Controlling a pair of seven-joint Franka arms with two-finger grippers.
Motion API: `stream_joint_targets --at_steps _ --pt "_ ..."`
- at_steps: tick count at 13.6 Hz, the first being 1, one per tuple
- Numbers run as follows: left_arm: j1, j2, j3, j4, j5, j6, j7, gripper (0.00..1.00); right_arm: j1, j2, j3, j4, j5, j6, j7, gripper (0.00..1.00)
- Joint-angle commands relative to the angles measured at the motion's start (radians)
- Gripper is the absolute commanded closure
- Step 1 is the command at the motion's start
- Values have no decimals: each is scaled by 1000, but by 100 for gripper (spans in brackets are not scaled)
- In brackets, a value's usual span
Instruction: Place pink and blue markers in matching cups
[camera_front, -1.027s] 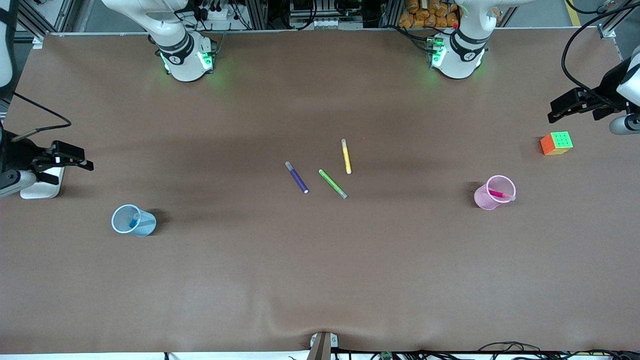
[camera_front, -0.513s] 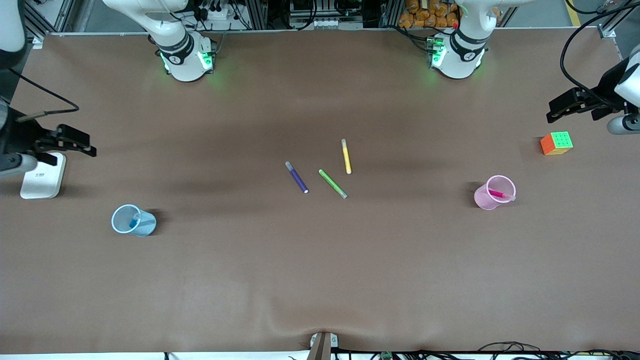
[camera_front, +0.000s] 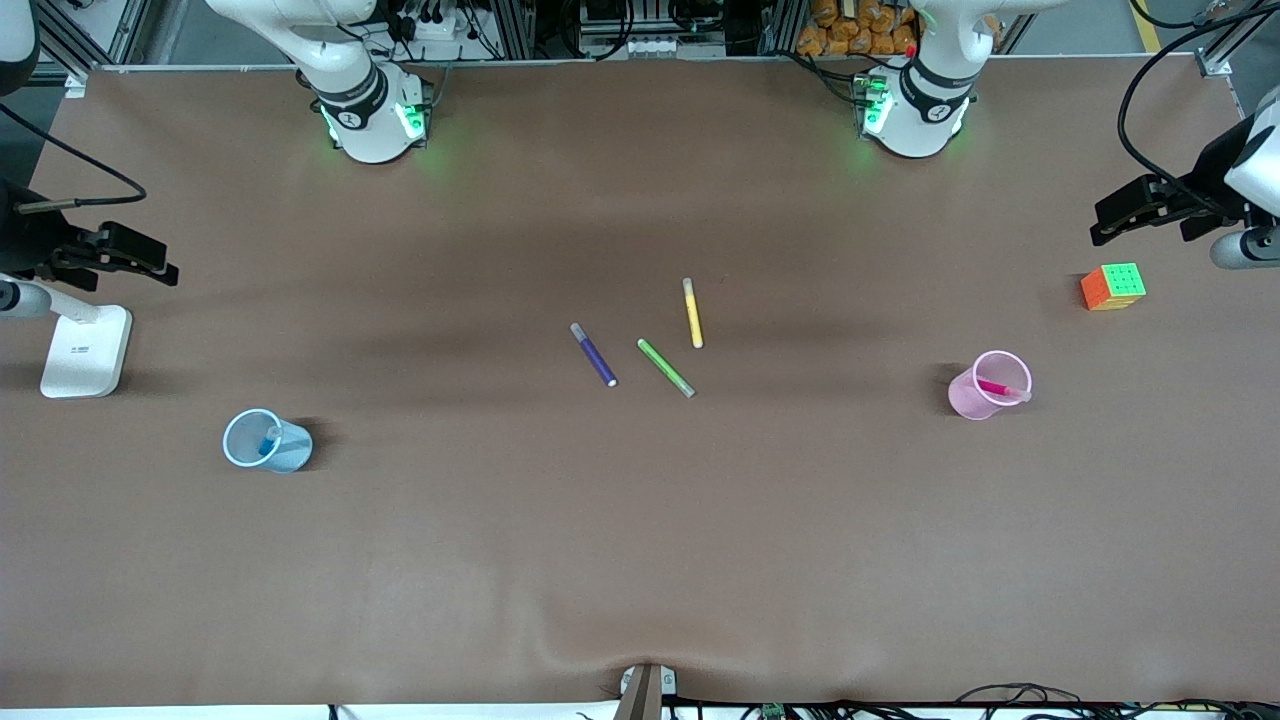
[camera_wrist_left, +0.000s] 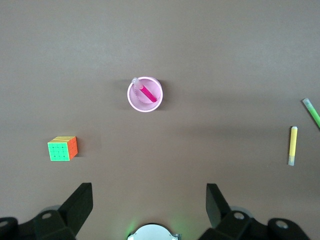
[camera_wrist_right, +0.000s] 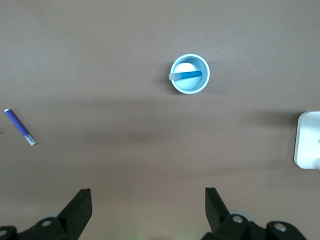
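Nearest the front camera, toward the right arm's end of the table: blue cup (camera_front: 266, 441) upright, blue marker (camera_front: 268, 441) inside it, leaning on the rim. The right wrist view confirms this from above.

A little farther from the camera, toward the left arm's end: pink cup (camera_front: 988, 385) upright, pink marker (camera_front: 1000, 388) inside, its pale tip poking past the rim at about 3 o'clock in the front view.

Mid-table, between the cups and slightly farther from the camera: purple pen (camera_front: 593, 354), green pen (camera_front: 666, 367) and yellow pen (camera_front: 692, 313), flat and untouched. White block (camera_front: 86, 351) at the right arm's end; colour cube (camera_front: 1113, 286) at the left arm's end.

Farthest: right gripper (camera_front: 150, 260) over the table edge just above the white block, fingers apart, holding nothing. Left gripper (camera_front: 1110, 222) over the edge by the colour cube, fingers apart, empty.

Change over the last second: the right gripper has drifted toward 12 o'clock, uncovering the white block; the left gripper has stayed practically still. Cups and markers have not shifted.

Judgement: both markers sit in matching cups; the task looks done and only the right arm appears to be retreating.
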Motion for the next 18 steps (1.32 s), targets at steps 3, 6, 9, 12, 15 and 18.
stream_joint_targets --at_steps 3,6,9,12,15,18 --pt "0 -3 1 10 -12 -7 20 0 -17 -12 16 41 -34 -61 20 0" --pt "0 -4 -1 11 -13 -17 20 0 1 -12 16 56 -58 -66 17 0" --pt "3 0 -2 10 -12 -17 20 0 4 -14 16 56 -60 -90 28 0" --pt "-6 2 -4 28 -12 -17 12 0 4 -15 17 58 -57 -90 71 0" --pt "-3 1 -4 31 -12 -27 12 0 4 -20 16 58 -54 -66 71 0" --pt "-9 5 -4 42 2 -40 5 0 4 -20 14 53 -49 -21 71 0"
